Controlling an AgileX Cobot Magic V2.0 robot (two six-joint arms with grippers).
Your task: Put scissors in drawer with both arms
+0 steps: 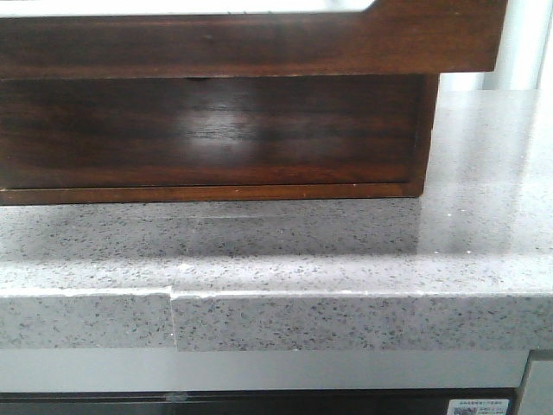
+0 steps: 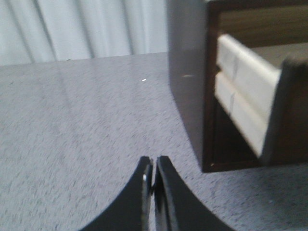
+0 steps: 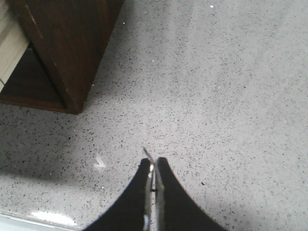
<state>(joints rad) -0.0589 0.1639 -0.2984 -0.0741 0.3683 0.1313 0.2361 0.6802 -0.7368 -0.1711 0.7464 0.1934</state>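
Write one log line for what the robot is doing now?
left gripper: shut, empty | right gripper: shut, empty | drawer: pulled out | scissors: unseen

Even, fairly bright, diffuse lighting. Soft glare patch on glossy wooden cabinet point(image 1: 216, 130), faint sheen on speckled countertop point(image 1: 346, 259). Dark shadow under cabinet. Left wrist view soft, slightly blurred, drawer point(image 2: 250, 96) out of focus. Right wrist view sharper; shadow band and bright streak near counter edge.
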